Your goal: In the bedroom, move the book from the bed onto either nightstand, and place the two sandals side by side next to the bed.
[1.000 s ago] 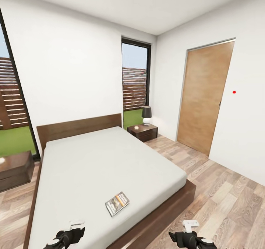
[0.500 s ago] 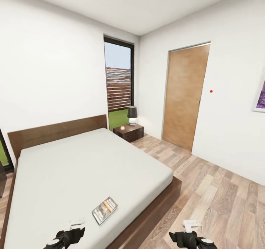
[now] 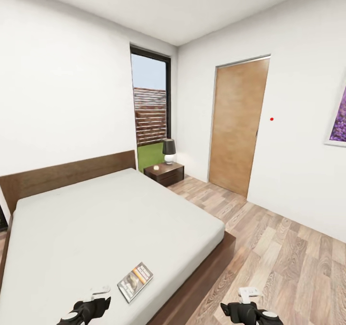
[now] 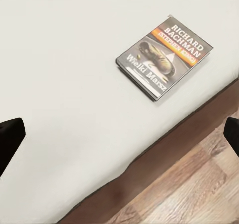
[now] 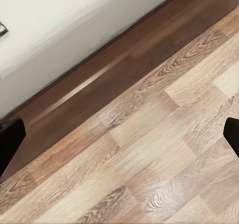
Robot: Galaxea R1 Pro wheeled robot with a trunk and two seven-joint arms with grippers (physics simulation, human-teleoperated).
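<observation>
Bedroom, seen from the foot of the bed point(image 3: 110, 219). The book point(image 3: 135, 281) lies flat on the mattress near the corner closest to the robot, just inside the edge, cover up. The nightstand point(image 3: 164, 173) stands far off at about 12 o'clock, beside the headboard, with its lamp point(image 3: 168, 151) on top. The left gripper point(image 4: 119, 134) hangs above the mattress with the book ahead of it, fingers spread wide, holding nothing. The right gripper point(image 5: 119, 134) hangs over the wooden floor point(image 5: 164, 154) beside the bed frame, equally wide and empty. Risk, as I judge it: the thin book offers little edge, so a shallow pinch may push it off onto the floor.
</observation>
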